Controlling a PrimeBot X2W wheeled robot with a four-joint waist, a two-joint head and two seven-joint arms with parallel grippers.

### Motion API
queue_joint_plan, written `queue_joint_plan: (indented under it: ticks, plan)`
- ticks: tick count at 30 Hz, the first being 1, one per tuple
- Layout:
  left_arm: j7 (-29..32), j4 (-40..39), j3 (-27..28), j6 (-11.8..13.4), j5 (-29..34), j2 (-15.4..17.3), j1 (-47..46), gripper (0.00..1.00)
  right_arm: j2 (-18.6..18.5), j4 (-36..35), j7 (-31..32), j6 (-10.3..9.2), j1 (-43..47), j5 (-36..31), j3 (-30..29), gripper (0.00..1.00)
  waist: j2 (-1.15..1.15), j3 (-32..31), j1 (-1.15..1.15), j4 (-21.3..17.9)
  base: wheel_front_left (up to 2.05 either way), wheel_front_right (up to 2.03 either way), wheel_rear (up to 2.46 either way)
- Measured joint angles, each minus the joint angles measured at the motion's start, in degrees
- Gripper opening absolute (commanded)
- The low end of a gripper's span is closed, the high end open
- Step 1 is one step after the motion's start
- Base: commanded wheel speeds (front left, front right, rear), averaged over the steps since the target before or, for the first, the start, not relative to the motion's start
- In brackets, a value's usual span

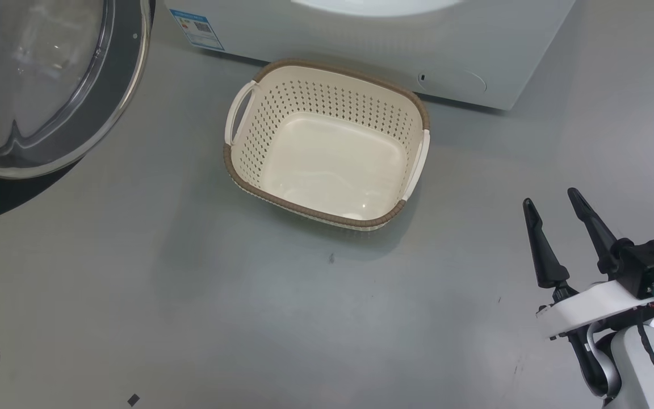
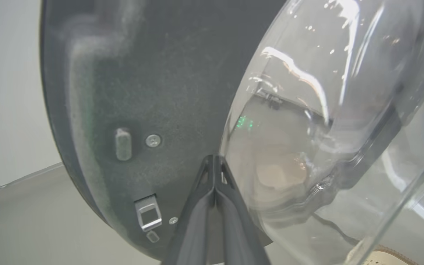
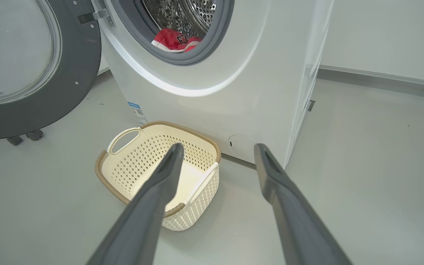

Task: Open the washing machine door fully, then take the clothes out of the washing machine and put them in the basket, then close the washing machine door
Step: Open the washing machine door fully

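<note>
The washing machine door (image 1: 117, 102) stands swung open at the upper left, its glass bowl bulging toward me. My left gripper (image 2: 215, 157) is shut, its tips against the door's dark inner face (image 2: 142, 92), just beside the glass bowl (image 2: 307, 129). The washing machine (image 3: 234, 99) shows its open drum with red clothes (image 3: 171, 39) lying at the front of it. On the floor before the machine sits the cream basket (image 1: 332, 96), empty. My right gripper (image 1: 550, 197) hangs open at the lower right, to the right of the basket (image 3: 138, 162) and holding nothing.
A blue label (image 1: 197, 28) and a round cover (image 1: 463, 82) mark the machine's lower front. The door latch (image 2: 147, 217) sticks out near my left fingers. Grey floor (image 1: 191, 312) spreads around the basket. A wall runs behind the machine's right side (image 3: 381, 36).
</note>
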Motion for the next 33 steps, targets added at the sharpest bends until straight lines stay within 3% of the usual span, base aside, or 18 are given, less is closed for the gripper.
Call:
queue_joint_plan:
  ticks: [16, 33]
  plan:
    - [-0.9, 0.1, -6.3, -2.3, 6.2, 0.5, 6.1, 0.0, 3.2, 4.0, -1.3, 0.0, -0.2, 2.0, -0.4, 1.0, 0.0, -8.8, 0.0, -2.4, 0.0, 0.0, 0.0]
    - [-0.9, -3.5, -11.9, -6.4, 7.2, -4.0, 14.6, 0.0, 4.5, 5.8, -1.8, -0.05, 3.6, 3.0, -2.3, 1.0, 0.0, -18.1, 0.0, -8.3, 0.0, 0.0, 0.0]
